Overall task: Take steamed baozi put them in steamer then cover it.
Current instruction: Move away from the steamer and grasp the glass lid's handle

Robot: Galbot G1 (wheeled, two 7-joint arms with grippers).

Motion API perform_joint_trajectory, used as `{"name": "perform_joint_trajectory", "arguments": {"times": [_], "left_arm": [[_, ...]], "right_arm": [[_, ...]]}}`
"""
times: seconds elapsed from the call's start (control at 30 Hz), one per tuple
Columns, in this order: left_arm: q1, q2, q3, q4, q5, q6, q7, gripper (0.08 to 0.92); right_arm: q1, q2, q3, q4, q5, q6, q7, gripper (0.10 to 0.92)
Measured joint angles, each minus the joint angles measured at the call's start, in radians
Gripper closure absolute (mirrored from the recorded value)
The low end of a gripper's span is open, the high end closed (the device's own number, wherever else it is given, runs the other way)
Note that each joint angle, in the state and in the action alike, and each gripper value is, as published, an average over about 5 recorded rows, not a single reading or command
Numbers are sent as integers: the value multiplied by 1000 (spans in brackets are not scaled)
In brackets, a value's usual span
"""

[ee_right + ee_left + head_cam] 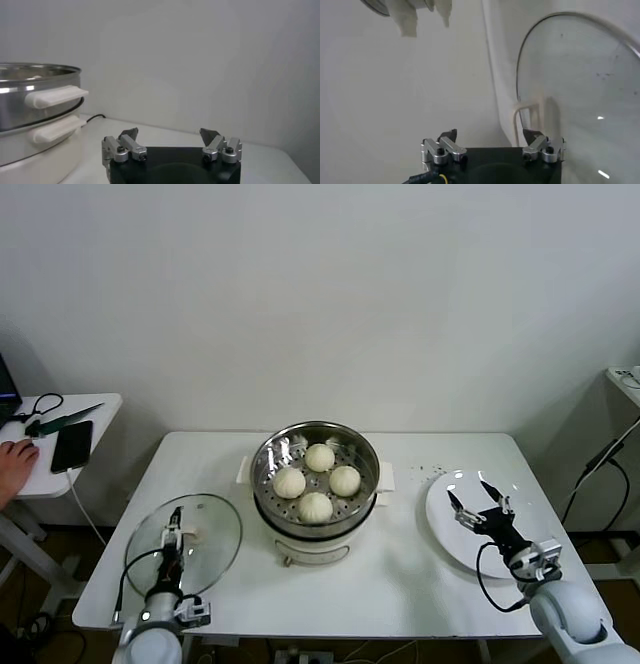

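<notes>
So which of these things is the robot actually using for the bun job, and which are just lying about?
For the job:
- four steamed baozi, already in the steamer
- glass cover, lying on the table under the open left gripper

Lying about:
- white plate under the open right gripper
- phone and scissors on the side table

Four steamed baozi (317,481), pleated, cream-white, sit in a diamond inside the steamer (315,446), centre of the frame. Steamer: shiny steel basket, perforated floor, on a white pot base with side handles, uncovered. Cover (210,529), clear glass with metal rim and white bar handle, lies flat at lower left, apart from the steamer.
</notes>
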Motion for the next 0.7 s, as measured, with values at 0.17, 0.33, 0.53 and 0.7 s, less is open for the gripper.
{"name": "perform_joint_trajectory", "arguments": {"times": [0.17, 0.33, 0.53, 0.7], "left_arm": [[-33, -1, -1, 35, 7, 5, -21, 177], [-61, -1, -1, 67, 10, 7, -45, 177], [-77, 4, -1, 95, 7, 7, -57, 223], [-86, 7, -1, 112, 0, 4, -57, 364]], "right_arm": [[-4, 10, -2, -4, -14, 3, -2, 203], [-5, 17, -3, -8, -23, 7, -6, 203], [-10, 25, 4, -12, -32, 13, -12, 203], [-11, 31, 8, -18, -42, 19, -18, 203]]}}
